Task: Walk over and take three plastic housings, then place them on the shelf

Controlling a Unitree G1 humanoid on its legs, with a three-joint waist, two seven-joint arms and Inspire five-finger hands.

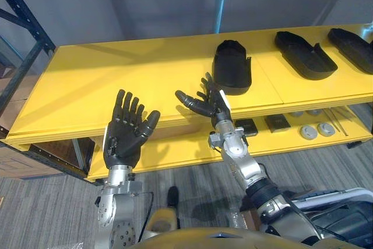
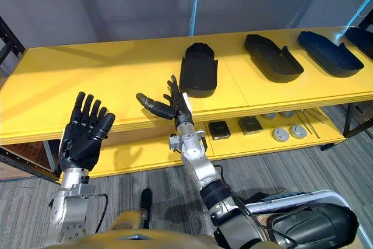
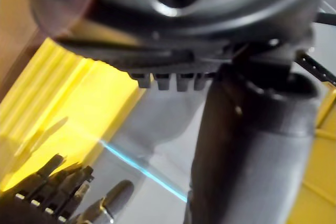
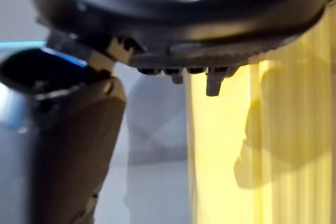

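The shelf (image 1: 116, 74) is bright yellow, top and lower board alike. The plastic housings (image 1: 232, 67) on it are black, matching the dark left hand (image 1: 125, 135) and right hand (image 1: 207, 104). The floor (image 1: 46, 214) is grey, finely streaked.

Grey discs (image 1: 308, 132), black square blocks (image 1: 277, 122) (side by side), thin rods (image 1: 338, 119).

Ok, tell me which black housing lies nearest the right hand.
The leftmost housing on the top shelf, just beyond the right hand; the other housings lie farther right.
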